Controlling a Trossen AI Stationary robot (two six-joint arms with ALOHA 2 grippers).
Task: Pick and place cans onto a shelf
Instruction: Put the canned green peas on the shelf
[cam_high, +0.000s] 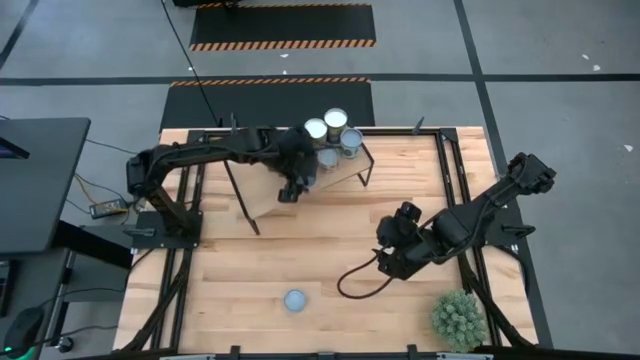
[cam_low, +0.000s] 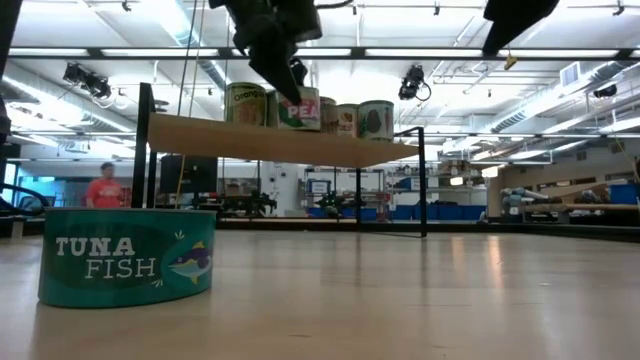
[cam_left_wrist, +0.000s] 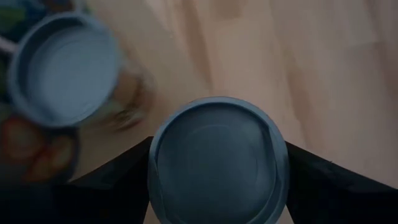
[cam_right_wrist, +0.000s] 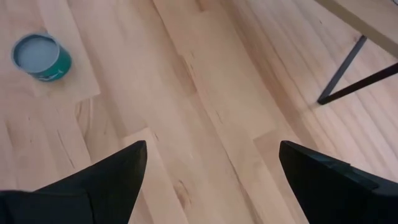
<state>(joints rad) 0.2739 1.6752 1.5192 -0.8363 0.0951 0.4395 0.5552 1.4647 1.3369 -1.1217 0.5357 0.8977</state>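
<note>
Left pincer (cam_high: 292, 186) pinching a can (cam_left_wrist: 217, 160) over the shelf (cam_high: 262, 200) near the tabletop's far edge; right pincer (cam_right_wrist: 211, 177) spread, idle. Risk: knocking neighbouring cans (cam_high: 333, 130) on release.

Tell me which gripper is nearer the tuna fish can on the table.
Right. The right gripper hangs open over the table, a short way from the tuna fish can. The left gripper is farther off at the shelf, closed on a can.
</note>
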